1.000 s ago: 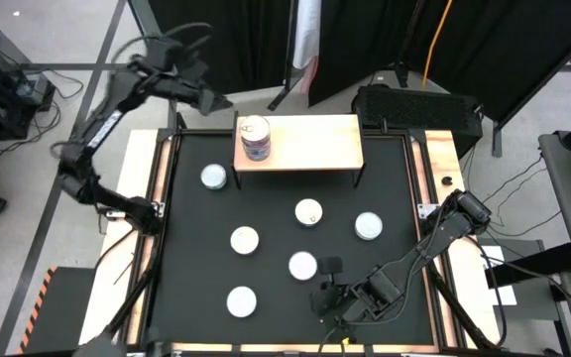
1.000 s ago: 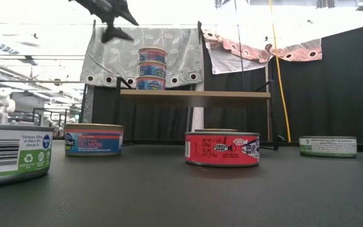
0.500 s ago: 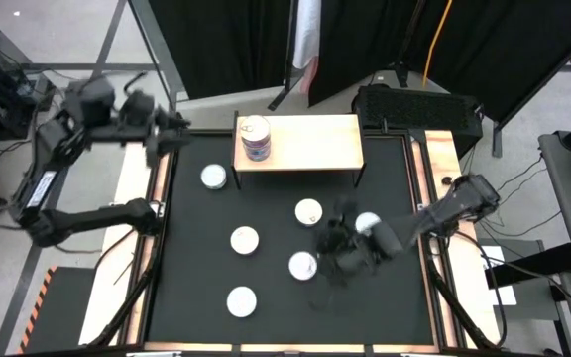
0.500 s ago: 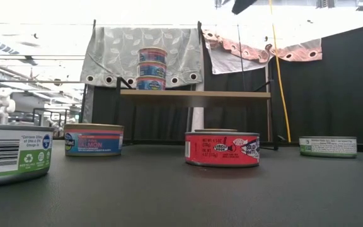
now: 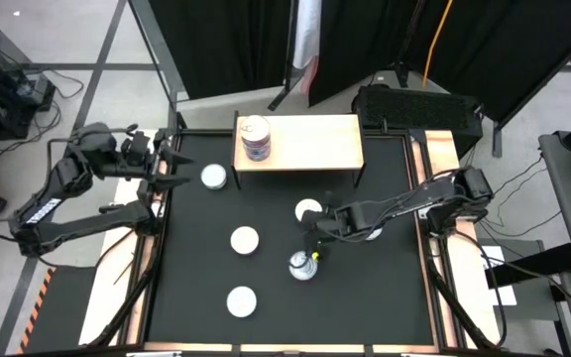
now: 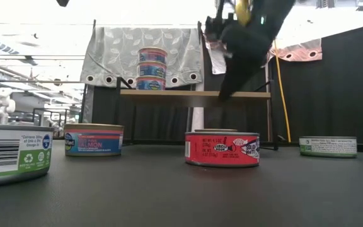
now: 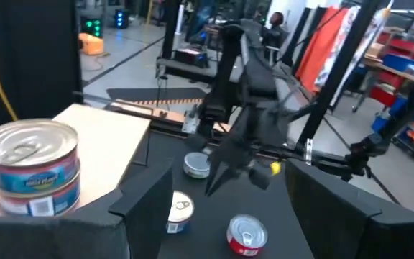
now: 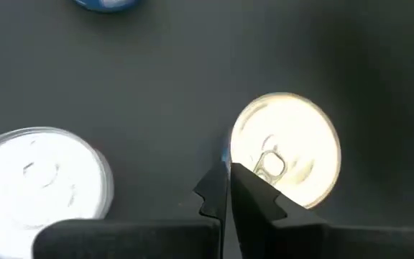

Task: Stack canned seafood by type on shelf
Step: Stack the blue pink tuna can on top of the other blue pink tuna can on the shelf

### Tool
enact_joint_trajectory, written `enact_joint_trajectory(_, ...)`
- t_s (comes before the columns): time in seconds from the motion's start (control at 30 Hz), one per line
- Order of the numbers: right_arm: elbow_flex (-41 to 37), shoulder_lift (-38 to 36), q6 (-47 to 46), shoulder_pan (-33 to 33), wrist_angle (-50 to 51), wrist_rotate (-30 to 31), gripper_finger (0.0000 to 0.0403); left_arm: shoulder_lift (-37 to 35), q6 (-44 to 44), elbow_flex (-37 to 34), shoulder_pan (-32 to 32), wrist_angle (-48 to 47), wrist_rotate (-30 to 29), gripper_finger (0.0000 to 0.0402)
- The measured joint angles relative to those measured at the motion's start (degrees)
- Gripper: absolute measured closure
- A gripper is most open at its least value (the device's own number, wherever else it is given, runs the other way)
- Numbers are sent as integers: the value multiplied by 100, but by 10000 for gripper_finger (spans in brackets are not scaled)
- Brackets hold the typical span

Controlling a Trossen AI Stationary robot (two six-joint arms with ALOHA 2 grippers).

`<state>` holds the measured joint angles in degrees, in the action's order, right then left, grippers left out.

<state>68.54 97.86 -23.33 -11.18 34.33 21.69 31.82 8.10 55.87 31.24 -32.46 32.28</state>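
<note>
The shelf stands at the table's far edge, and a stack of three blue-labelled tins rests on its left end. Several more tins lie lid up on the black mat, among them a red one, a blue one and a green one. My right gripper is shut and hangs tips down over the mat's middle, beside a tin's lid, above the tins and touching nothing. My left gripper is open at the table's left edge, pointing toward a tin.
My right arm stretches across the mat from the right edge and covers part of it. The shelf's right part is bare wood. A tin stands very near the low camera. Curtains and stands lie beyond the far edge.
My right gripper has swung from the table's near edge up toward the mat's middle, and its arm now stretches out over the tins. My left gripper has drawn away from the shelf's left end, toward the table's left edge and down. No tin has moved.
</note>
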Motion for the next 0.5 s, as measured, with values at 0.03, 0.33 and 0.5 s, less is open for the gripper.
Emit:
enact_joint_trajectory(0.03, -165, 0, -77, 48, -223, -33, 390, 66, -50, -2, -55, 43, -81, 137)
enact_joint_trajectory(0.33, -729, -2, -525, 252, -483, -246, 390, 999, -300, -11, -1165, 13, -1630, 159)
enact_joint_trajectory(0.5, -825, -35, -184, 404, -464, -236, 390, 1432, -585, -8, -2640, 345, -2139, 200)
